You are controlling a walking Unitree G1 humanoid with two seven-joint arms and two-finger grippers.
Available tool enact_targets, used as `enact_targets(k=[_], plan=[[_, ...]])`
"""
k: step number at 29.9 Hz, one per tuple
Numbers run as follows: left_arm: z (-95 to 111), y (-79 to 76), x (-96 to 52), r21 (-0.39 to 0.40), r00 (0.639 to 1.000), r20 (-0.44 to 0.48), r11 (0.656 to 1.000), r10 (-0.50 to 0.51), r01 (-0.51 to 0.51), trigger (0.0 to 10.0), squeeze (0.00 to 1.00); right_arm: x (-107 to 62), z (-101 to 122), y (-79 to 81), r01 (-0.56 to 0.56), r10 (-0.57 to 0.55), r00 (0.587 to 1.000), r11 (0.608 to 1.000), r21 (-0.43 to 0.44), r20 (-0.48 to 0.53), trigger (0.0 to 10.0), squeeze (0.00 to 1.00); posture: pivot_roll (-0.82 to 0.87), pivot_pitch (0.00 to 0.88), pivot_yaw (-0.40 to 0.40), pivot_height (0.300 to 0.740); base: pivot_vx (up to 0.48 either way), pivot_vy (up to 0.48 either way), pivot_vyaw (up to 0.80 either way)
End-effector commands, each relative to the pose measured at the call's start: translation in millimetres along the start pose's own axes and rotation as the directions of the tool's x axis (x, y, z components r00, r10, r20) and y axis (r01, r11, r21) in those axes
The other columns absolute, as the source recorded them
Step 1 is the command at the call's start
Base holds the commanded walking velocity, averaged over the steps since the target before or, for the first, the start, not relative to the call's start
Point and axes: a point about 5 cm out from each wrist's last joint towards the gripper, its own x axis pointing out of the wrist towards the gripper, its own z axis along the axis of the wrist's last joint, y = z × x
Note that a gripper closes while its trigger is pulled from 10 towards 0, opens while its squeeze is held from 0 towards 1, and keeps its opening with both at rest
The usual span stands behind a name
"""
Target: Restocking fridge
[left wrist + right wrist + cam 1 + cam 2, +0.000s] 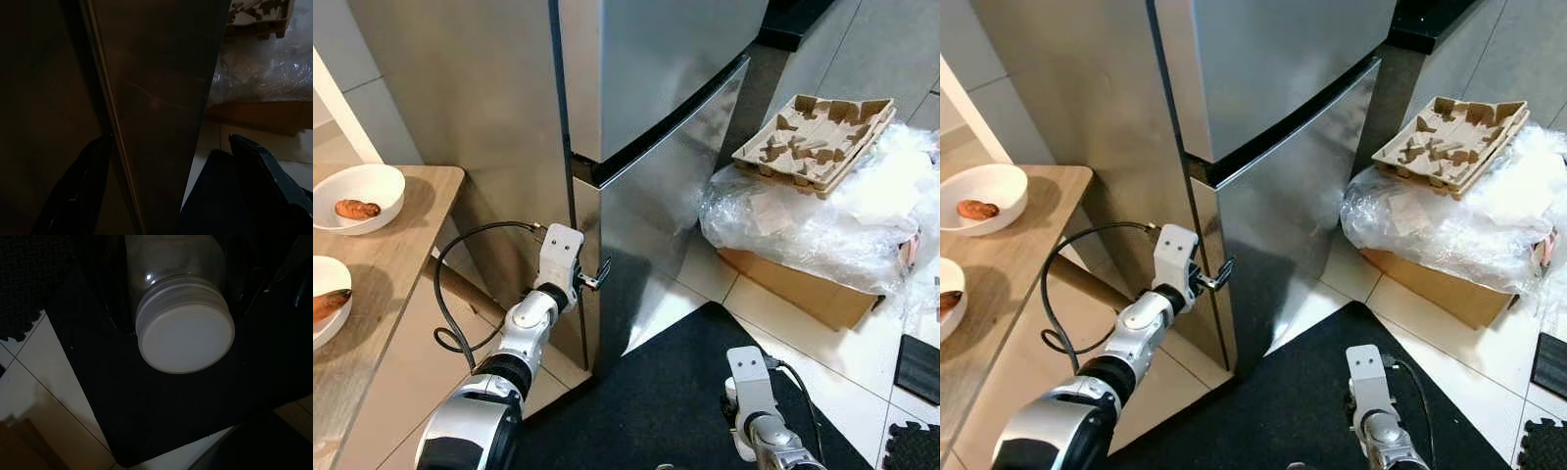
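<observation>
Presently we note the left end effector (pixel 597 275) released astride the fridge door (pixel 646 225) edge, right end effector (pixel 181 308) grasping a jar (pixel 183 328).

Fridge (pixel 666 147) brushed glossy steel; jar (pixel 171 264) clear glass, lid (pixel 188 335) matt white.

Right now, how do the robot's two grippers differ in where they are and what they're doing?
The left gripper is raised to the edge of the fridge's lower door, fingers open astride that edge; the right gripper hangs low over the black mat. The left gripper holds nothing, while the right gripper is shut on a clear jar with a white lid. Both have two black fingers on silver arms.
</observation>
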Motion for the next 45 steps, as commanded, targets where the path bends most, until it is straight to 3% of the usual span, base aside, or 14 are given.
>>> enact_targets(k=[1, 9, 12, 23, 25, 29, 37, 39, 45], plan=[[-1, -6.3, 2.7, 0.010, 0.999, -0.024, 1.000, -0.021, 0.021, 10.0, 0.00, -0.9, -2, -1.2, 0.007, -0.007, 1.000, 1.000, 0.002, 0.005, 10.0, 0.00, -0.11, 0.154, 0.002, 0.740, 0.000, 0.000, 0.00], [8, 6.7, 6.4, 0.041, 0.998, -0.021, 0.998, 0.051, -0.050, 10.0, 0.00, -1.0, -2, -1.6, 0.008, -0.008, 1.000, 1.000, 0.000, 0.006, 10.0, 0.00, -0.12, 0.157, 0.006, 0.740, 0.000, 0.000, 0.00], [12, 14.3, 6.9, -0.006, 0.995, -0.010, 0.995, 0.097, -0.097, 10.0, 0.00, -1.1, -2, -1.3, 0.007, -0.007, 1.000, 1.000, -0.002, 0.006, 10.0, 0.00, -0.12, 0.159, 0.004, 0.740, 0.000, 0.000, 0.00], [14, 11.8, 8.9, -0.051, 0.995, 0.010, 0.994, 0.101, -0.100, 10.0, 0.00, -1.9, -5, -1.8, 0.005, -0.005, 1.000, 1.000, -0.011, 0.002, 10.0, 0.00, -0.13, 0.167, 0.003, 0.740, 0.000, 0.000, 0.00], [14, 1.9, 11.5, -0.089, 0.998, 0.021, 0.994, 0.065, -0.063, 10.0, 0.00, -2.1, -6, -2.7, 0.006, -0.006, 1.000, 1.000, -0.014, 0.000, 10.0, 0.00, -0.13, 0.167, 0.002, 0.740, 0.000, 0.000, 0.00], [12, -10.1, 12.8, -0.090, 1.000, 0.025, 0.996, 0.006, -0.004, 10.0, 0.00, -2.3, -6, -3.5, 0.008, -0.008, 1.000, 1.000, -0.015, 0.000, 10.0, 0.00, -0.13, 0.162, 0.003, 0.740, 0.000, 0.000, 0.00], [12, -21.4, 14.2, -0.098, 0.998, 0.034, 0.994, -0.051, 0.055, 10.0, 0.00, -2.2, -6, -4.3, 0.009, -0.009, 1.000, 1.000, -0.015, 0.001, 10.0, 0.00, -0.13, 0.163, 0.002, 0.740, 0.000, 0.000, 0.00], [11, -28.2, 14.1, -0.091, 0.994, 0.039, 0.990, -0.105, 0.108, 10.0, 0.00, -2.2, -6, -4.2, 0.009, -0.009, 1.000, 1.000, -0.015, 0.001, 10.0, 0.00, -0.13, 0.164, 0.001, 0.740, 0.000, 0.000, 0.00], [9, -29.2, 12.7, -0.075, 0.993, 0.033, 0.990, -0.115, 0.118, 10.0, 0.00, -2.3, -7, -3.6, 0.007, -0.007, 1.000, 1.000, -0.016, 0.001, 10.0, 0.00, -0.13, 0.164, 0.002, 0.740, 0.000, 0.000, 0.00]])
